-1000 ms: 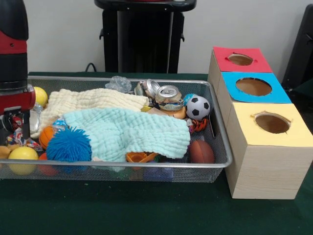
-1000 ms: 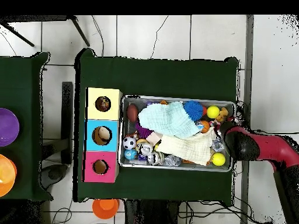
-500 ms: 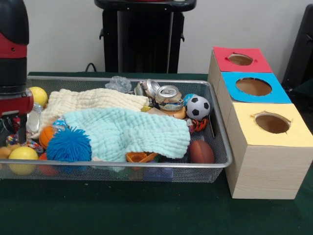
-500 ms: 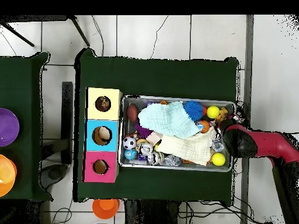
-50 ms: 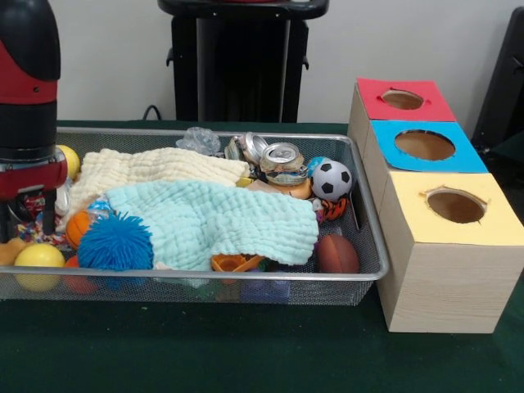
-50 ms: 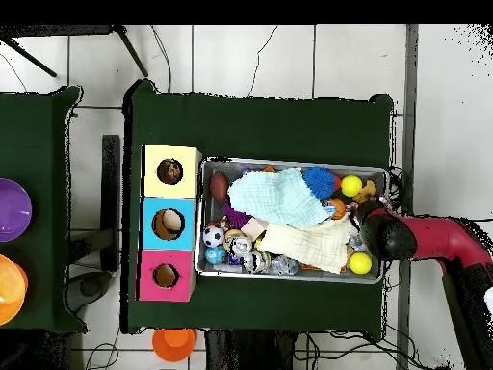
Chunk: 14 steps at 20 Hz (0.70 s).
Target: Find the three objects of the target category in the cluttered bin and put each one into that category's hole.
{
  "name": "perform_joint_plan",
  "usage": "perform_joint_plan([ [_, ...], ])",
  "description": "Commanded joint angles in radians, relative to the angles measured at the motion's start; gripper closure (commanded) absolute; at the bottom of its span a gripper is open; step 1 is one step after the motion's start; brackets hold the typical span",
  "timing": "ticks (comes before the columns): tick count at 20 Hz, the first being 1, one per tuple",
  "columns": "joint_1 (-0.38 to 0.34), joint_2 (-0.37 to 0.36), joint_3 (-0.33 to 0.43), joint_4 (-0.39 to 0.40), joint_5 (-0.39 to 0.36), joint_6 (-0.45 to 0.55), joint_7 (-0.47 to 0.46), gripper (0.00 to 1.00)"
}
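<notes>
Bin (image 5: 360,270): sitting on the table (image 5: 246,360), holding cloths, balls, cans.
Gripper (image 5: 29,214): hanging over the bin's end, seemingly beside a yellow ball (image 5: 38,256); grip state unclear.

- Light is even and fairly bright, falling from above; nothing is blown out.
- The wire basket (image 5: 360,246) casts only a soft, faint shadow on the green bench (image 5: 205,352) just beneath its near rim.
- Small glints show on the crushed cans (image 5: 282,160) inside the basket.
- Inside the basket, the cloths' (image 5: 213,221) texture reads clearly.
- The wall behind the basket is evenly lit.
</notes>
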State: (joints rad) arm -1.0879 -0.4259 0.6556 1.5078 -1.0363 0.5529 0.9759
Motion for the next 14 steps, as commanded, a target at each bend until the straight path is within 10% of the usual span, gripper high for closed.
perform_joint_plan([
  [1, 0.015, 0.026, -0.086, -0.021, -0.018, 0.174, -0.23, 0.0],
  [14, 0.07, 0.027, -0.159, -0.015, -0.013, 0.215, -0.17, 0.0],
])
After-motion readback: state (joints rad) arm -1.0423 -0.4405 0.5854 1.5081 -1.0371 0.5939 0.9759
